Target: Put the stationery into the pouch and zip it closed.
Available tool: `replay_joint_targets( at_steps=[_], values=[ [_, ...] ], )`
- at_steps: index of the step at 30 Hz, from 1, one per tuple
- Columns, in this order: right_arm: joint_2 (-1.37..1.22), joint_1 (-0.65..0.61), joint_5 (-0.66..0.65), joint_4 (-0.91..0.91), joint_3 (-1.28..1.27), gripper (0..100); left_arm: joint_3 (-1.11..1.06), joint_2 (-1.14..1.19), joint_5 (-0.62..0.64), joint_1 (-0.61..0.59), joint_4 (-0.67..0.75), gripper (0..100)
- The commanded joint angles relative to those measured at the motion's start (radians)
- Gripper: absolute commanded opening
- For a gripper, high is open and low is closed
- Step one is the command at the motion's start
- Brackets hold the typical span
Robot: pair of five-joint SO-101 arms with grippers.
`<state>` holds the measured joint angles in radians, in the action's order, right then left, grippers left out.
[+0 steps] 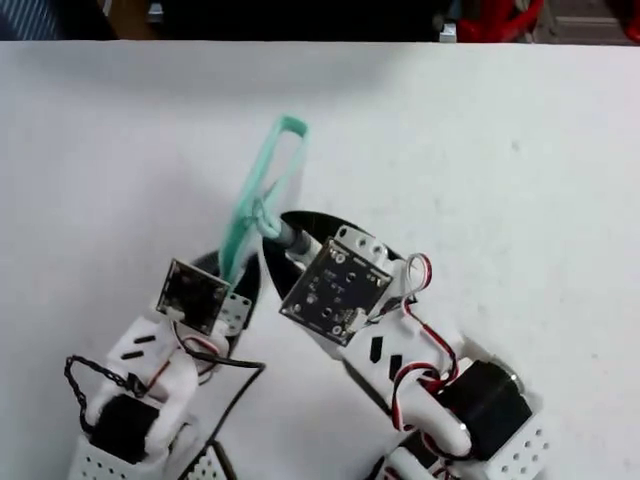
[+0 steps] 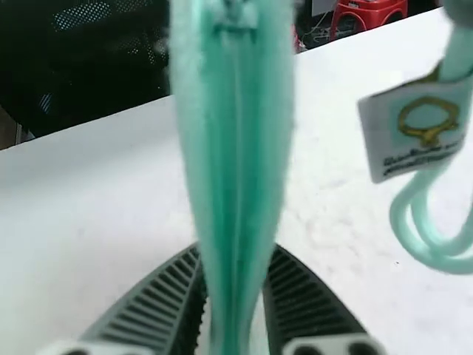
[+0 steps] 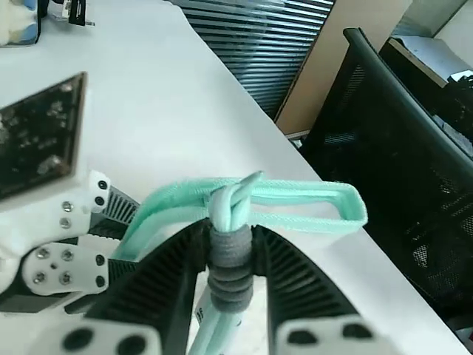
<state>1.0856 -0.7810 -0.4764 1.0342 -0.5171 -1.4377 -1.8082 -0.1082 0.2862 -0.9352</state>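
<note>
pouch [image 2: 233,148] stands edge-on, pinched between the left fingers [image 2: 166,299]. its grey-wrapped cord [image 3: 230,270] is clenched between the right fingers [image 3: 295,281]. best to keep the left grip firm and draw the cord straight along the zip line, without twisting.

pouch [image 2: 233,148] in left claw [image 2: 235,259], right claw [image 3: 228,238] beside

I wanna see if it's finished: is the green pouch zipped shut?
Looks shut: the pouch is pressed flat, edges meeting by the left gripper.

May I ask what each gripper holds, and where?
The left gripper clamps the mint-green fabric pouch by its zipper edge; right gripper pinches its grey-wrapped pull cord.
</note>
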Motion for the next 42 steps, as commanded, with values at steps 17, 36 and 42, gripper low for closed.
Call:
replay_joint_targets(
  at_steps=[17, 36, 42],
  values=[
    [-0.490, 0.286, -0.005, -0.194, 0.358, 1.8, 0.044, -0.016, 0.006, -0.004, -0.008, 2],
    [-1.018, 0.539, -0.005, -0.005, 0.888, 1.8, 0.003, -0.016, -0.055, -0.001, 0.018, 2],
    [-1.142, 0.610, -0.006, -0.002, 0.982, 1.8, 0.003, -0.016, -0.055, -0.001, 0.020, 2]
  ],
)
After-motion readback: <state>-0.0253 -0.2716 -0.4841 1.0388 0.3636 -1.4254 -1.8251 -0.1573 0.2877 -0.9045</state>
